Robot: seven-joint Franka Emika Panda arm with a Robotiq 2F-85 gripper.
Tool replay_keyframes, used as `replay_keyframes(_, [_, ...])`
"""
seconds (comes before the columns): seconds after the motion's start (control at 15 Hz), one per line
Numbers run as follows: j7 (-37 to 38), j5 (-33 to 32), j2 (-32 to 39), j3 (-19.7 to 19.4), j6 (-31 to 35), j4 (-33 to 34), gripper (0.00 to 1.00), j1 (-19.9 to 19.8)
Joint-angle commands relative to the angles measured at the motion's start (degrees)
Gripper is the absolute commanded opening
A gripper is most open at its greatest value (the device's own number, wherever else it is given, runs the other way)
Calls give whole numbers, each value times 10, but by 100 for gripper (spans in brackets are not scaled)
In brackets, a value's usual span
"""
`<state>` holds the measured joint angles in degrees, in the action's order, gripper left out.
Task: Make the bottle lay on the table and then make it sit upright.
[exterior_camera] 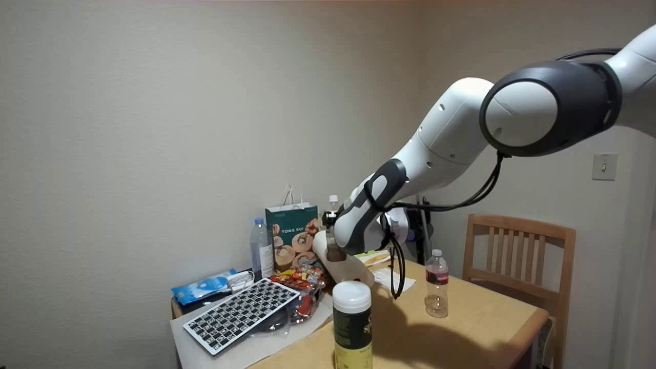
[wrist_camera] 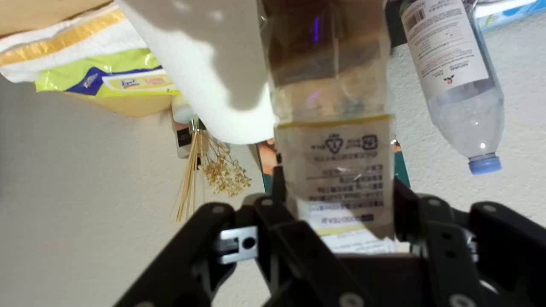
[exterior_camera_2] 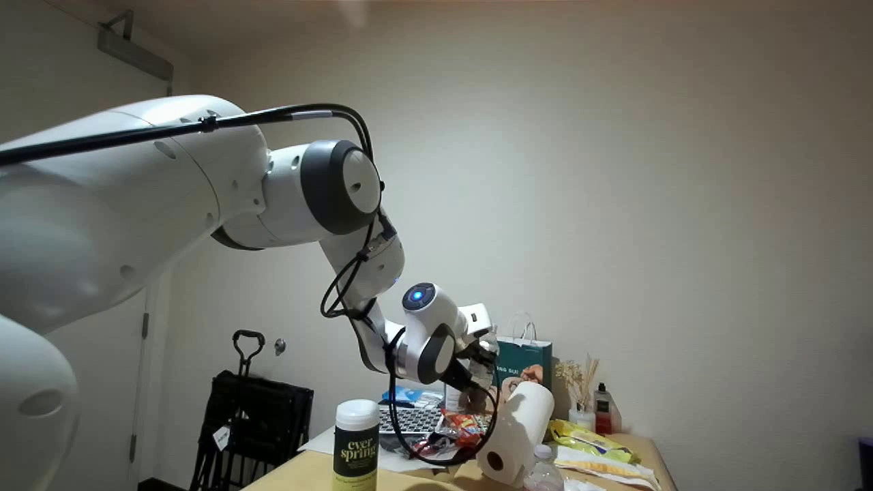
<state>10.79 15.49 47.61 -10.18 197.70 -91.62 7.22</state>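
The bottle is clear plastic with brownish contents, a pale label and a light cap. It shows in the wrist view (wrist_camera: 337, 170) between the fingers and in an exterior view (exterior_camera: 335, 250), close to upright. In an exterior view it is partly covered by the gripper (exterior_camera_2: 481, 374). My gripper (wrist_camera: 339, 196) is shut on the bottle's label part, one finger on each side; it also shows in an exterior view (exterior_camera: 329, 219). The bottle appears held above the table (exterior_camera: 492, 318), in front of the green bag and by the paper-towel roll. Whether its base touches anything cannot be told.
The white paper-towel roll (exterior_camera_2: 522, 429) lies tilted close by. A large white-capped container (exterior_camera: 352, 328), a red-labelled water bottle (exterior_camera: 437, 287), a blue-capped bottle (exterior_camera: 261, 246), a green bag (exterior_camera: 294, 233), snack packs (exterior_camera: 307, 279) and a checkered board (exterior_camera: 241, 313) stand or lie around.
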Motion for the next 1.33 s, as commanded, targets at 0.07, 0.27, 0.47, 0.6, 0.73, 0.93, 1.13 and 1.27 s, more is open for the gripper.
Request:
replay_keyframes(0.07, [26, 62, -36, -35, -6, -84, 28, 34])
replay_keyframes(0.27, [34, 161, -53, -104, 6, -154, 28, 92])
replay_keyframes(0.47, [30, 239, -55, -157, 1, -192, 28, 143])
replay_keyframes(0.6, [24, 264, -51, -176, -5, -197, 28, 164])
replay_keyframes(0.73, [19, 288, -15, -215, 0, -174, 28, 199])
replay_keyframes(0.93, [15, 339, 80, -323, -21, -131, 28, 288])
replay_keyframes(1.13, [44, 370, 171, -401, -92, -102, 28, 345])
replay_keyframes(1.27, [62, 368, 203, -421, -149, -81, 28, 357])
